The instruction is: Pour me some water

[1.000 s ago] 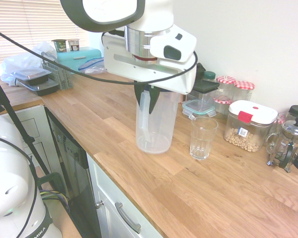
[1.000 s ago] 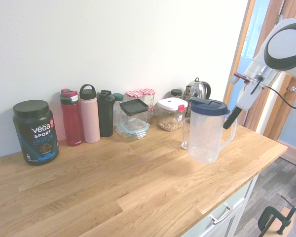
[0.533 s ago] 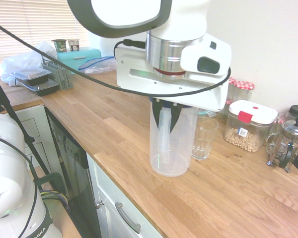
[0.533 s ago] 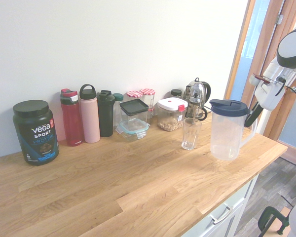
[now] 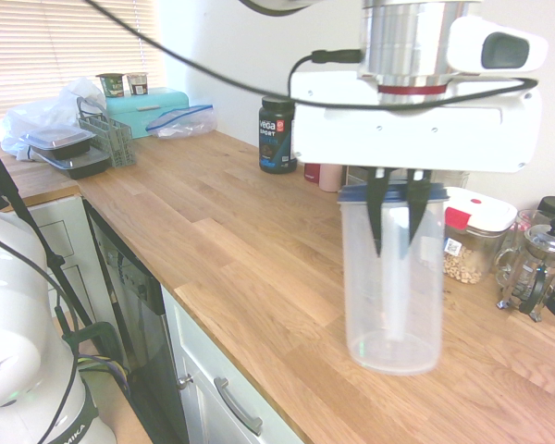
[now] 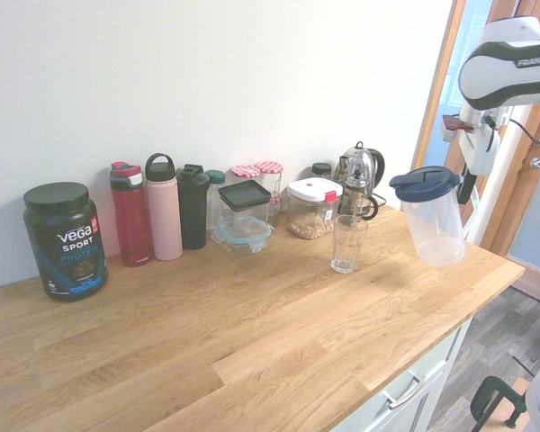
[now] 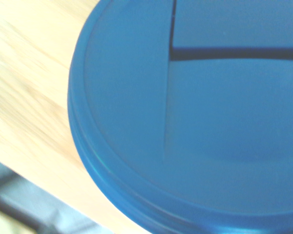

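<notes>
Pitcher (image 6: 433,216) now lifted off counter (image 6: 252,342), tilted; pincer (image 5: 395,215) clamped on handle; water indiscernible.

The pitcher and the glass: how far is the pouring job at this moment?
Done: the gripper is shut on the pitcher's handle, and the pitcher hangs above the counter, tilted a little. In hand: carrying it; it is off to one side of the glass, not over it. Left: bring the spout over the glass and pour. The glass looks empty, and I cannot make out water in the pitcher.
</notes>
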You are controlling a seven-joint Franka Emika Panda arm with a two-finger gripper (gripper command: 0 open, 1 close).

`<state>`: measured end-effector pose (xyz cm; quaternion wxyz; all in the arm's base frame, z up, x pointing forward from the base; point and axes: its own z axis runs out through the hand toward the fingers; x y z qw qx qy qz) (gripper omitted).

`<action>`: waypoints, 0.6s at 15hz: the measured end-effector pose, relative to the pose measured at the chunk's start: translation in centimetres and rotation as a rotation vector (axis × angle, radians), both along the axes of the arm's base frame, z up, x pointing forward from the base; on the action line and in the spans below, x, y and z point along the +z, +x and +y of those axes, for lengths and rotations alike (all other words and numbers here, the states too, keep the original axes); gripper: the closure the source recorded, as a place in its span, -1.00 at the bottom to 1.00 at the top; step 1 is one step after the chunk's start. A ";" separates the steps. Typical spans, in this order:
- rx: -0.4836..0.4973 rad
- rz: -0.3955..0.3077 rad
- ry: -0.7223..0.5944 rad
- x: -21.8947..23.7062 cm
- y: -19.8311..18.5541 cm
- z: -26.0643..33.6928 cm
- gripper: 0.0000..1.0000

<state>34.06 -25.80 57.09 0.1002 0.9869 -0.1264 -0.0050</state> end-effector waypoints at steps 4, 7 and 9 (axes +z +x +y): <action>0.048 0.151 -0.152 1.0 4.6 3.9 1.00; 0.075 0.235 -0.280 2.7 7.0 6.5 1.00; 0.078 0.294 -0.351 2.2 9.2 8.1 1.00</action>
